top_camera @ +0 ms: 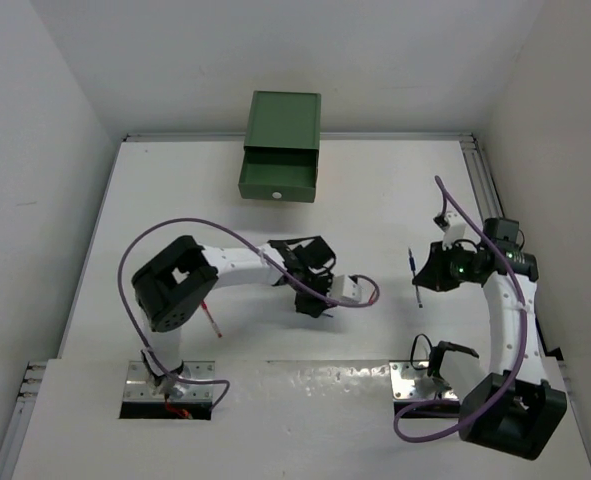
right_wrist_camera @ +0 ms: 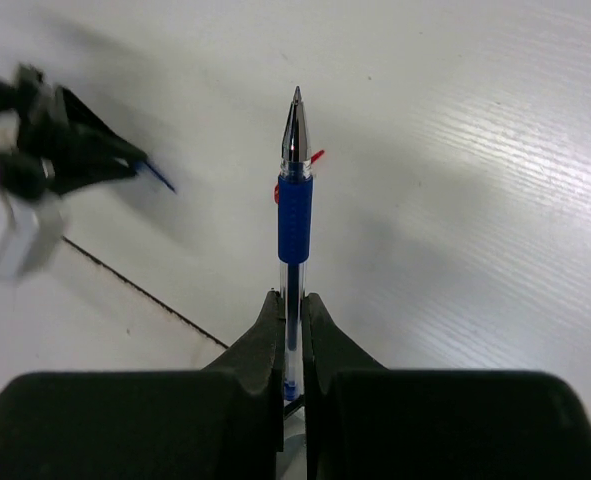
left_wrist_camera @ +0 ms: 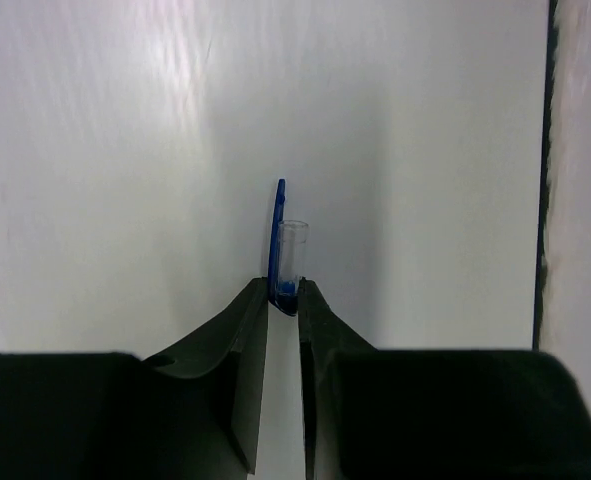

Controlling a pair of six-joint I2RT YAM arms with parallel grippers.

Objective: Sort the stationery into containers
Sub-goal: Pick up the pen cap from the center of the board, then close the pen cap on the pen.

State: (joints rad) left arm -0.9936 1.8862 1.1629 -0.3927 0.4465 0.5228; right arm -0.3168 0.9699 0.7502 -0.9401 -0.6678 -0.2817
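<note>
A white table (top_camera: pixel 375 190) fills the top view, closed in by plain white walls: a back wall (top_camera: pixel 275 60) at 12 o'clock, a left wall (top_camera: pixel 25 200) at 9 o'clock and a right wall (top_camera: pixel 565 100) at 3 o'clock. An aluminium rail (top_camera: pixel 481 180) runs along the table's 3 o'clock edge. Toward 6 o'clock a thin seam (top_camera: pixel 305 362) crosses the table. Just past it lie a left metal plate (top_camera: pixel 135 386) at 7 o'clock and a right metal plate (top_camera: pixel 405 381) at 5 o'clock.

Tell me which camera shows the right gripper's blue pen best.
Right wrist: the blue pen fills the centre, tip and grip clear, clamped in the right gripper. Top external shows a thin sliver. Left wrist doesn't show it.
</note>
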